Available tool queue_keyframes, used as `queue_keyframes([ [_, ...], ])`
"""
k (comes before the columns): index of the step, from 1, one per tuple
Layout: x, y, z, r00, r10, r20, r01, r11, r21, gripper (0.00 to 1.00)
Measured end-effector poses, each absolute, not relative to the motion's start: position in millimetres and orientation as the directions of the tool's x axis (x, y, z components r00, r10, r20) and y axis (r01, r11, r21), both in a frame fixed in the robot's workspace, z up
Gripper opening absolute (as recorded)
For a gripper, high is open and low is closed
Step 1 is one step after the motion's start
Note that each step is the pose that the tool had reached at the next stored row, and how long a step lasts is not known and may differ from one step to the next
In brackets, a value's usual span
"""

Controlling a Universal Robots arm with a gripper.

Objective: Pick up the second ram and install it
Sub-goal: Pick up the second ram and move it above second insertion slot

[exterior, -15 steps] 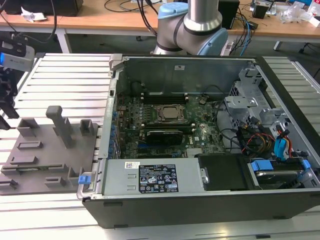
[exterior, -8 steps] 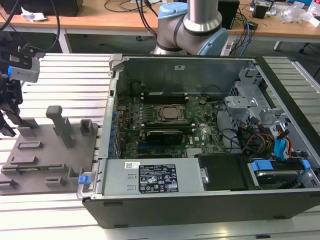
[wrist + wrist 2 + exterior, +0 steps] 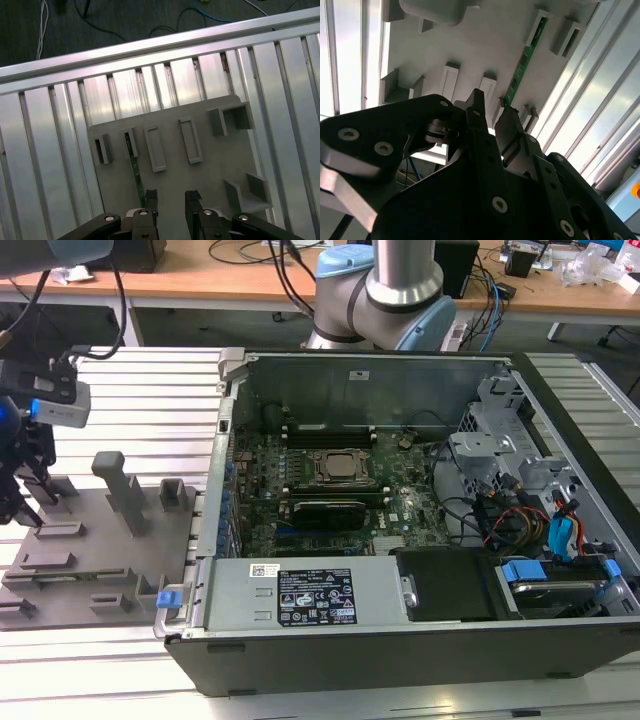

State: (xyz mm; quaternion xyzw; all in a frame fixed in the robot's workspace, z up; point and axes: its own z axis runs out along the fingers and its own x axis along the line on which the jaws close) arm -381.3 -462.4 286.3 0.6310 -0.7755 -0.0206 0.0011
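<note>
The robot's claw (image 3: 30, 502) hangs low over a gray tray (image 3: 100, 540) at the exterior view's left. The tray sits on a silver surface (image 3: 150, 400) made of long metal strips.

The claw is spread wide. In the first wrist view its two black fingers (image 3: 151, 202) stand apart, and I can see bare gray tray in the gap between them. The claw holds nothing.

The second ram (image 3: 134, 170) is a thin green stick. It sits in the tray with its thin edge up, so in the first wrist view it looks like a skinny green line. In the second wrist view the second ram (image 3: 522, 62) shows little dark chips along its side. One end of it is just beside the tip of one finger. The stick is not in the gap between the fingers. The rest of it stretches away from the claw across the tray.

Near the stick, the tray has two long shallow pockets (image 3: 155, 147) side by side. Some gray blocks (image 3: 125, 490) stand up from the tray too.

To the exterior view's right of the tray is a big open computer case (image 3: 300, 595). Inside it is a green board with a square metal socket (image 3: 340, 468) in the middle. The case is well apart from the claw. Behind the case stands the robot's gray and blue base (image 3: 385, 290).
</note>
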Motion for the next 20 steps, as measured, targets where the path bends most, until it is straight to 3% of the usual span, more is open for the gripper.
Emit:
queue_keyframes([
  [20,-381.4,-462.4,262.2,-0.194,-0.981,-0.023,-0.981,0.193,0.034,0.36],
])
